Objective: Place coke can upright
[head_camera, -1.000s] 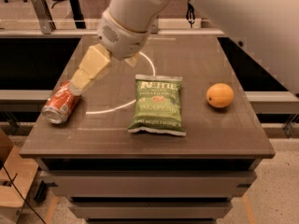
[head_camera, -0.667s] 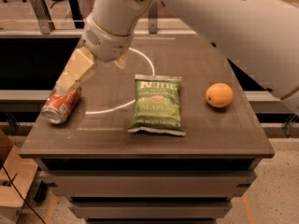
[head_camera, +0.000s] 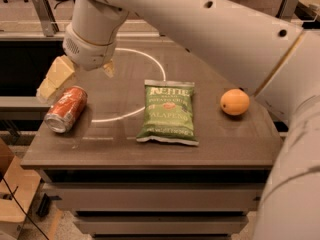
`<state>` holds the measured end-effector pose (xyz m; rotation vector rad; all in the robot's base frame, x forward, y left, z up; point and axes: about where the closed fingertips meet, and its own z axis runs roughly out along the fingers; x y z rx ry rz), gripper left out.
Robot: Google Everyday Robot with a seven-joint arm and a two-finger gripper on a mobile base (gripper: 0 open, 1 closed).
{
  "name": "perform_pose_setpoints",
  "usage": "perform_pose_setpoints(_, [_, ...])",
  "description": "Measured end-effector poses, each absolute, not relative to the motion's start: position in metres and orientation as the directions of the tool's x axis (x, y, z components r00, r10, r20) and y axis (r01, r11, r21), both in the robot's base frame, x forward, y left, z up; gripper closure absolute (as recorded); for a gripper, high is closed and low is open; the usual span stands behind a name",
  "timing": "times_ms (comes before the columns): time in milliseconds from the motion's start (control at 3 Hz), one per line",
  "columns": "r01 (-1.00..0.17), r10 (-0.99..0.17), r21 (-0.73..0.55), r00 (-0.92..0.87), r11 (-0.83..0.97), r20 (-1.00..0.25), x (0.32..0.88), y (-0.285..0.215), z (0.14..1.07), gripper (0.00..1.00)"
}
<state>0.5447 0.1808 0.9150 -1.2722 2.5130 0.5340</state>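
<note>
The coke can (head_camera: pixel 66 109) is red with a silver end and lies on its side near the left edge of the dark table (head_camera: pixel 150 154), its silver end facing the front left. My gripper (head_camera: pixel 80 78) hangs just behind and above the can, at the end of the big white arm. It is open and holds nothing. One cream finger (head_camera: pixel 54 79) is still higher than the can, off its far left side, and the other cream fingertip (head_camera: pixel 108 69) shows to the right of the can's far end.
A green Kettle jalapeño chip bag (head_camera: pixel 168 112) lies flat at the table's middle. A round orange fruit (head_camera: pixel 234 102) sits on the right. A white curved line (head_camera: pixel 150 64) is marked on the tabletop. The white arm spans the upper right.
The gripper has moved left and down towards the can's far end, and both fingers are still higher than the can. The can, bag and orange have not moved.
</note>
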Motion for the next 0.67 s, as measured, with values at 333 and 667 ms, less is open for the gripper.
perform_pose_setpoints(333, [-0.776, -0.67, 0.219, -0.623, 0.591, -0.404, 0.5622, 0.2229, 0.8933, 0.0])
perform_pose_setpoints(667, [-0.777, -0.67, 0.219, -0.623, 0.591, -0.404, 0.5622, 0.2229, 0.8932, 0.0])
